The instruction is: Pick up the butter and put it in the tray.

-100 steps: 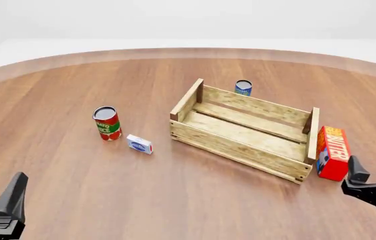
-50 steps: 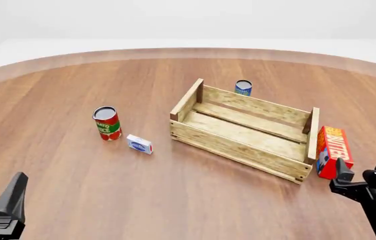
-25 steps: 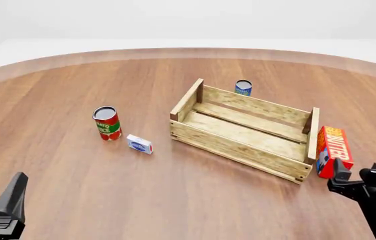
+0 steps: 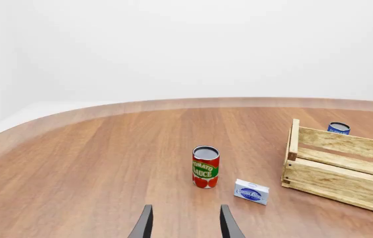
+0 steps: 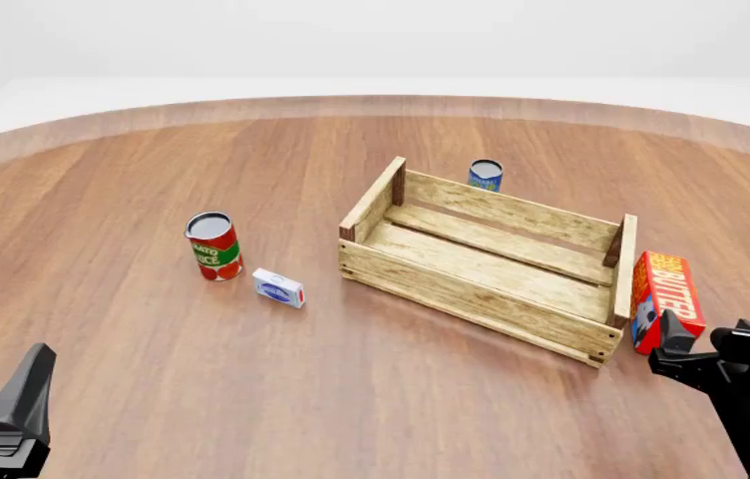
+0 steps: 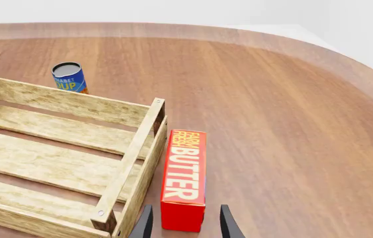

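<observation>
Two grippers: both with jaws spread, neither holding anything.
Right gripper [image 6: 184,225]: low over the table, fingers apart, straddling the near end of the butter [image 6: 184,177].
Butter: lying on the table [image 5: 149,349] just outside the tray's right end, close beside it.
Tray [image 5: 482,289]: mid-table, nothing inside.
Left gripper [image 4: 184,225]: near the table's front-left edge, pointed toward a tomato sauce can [image 4: 205,166] and a small white-blue box [image 4: 251,191].

The right gripper [image 5: 697,345] was brought forward and inward from the desk's right edge until its open jaws were lined up with the near end of the butter [image 5: 665,300].
</observation>
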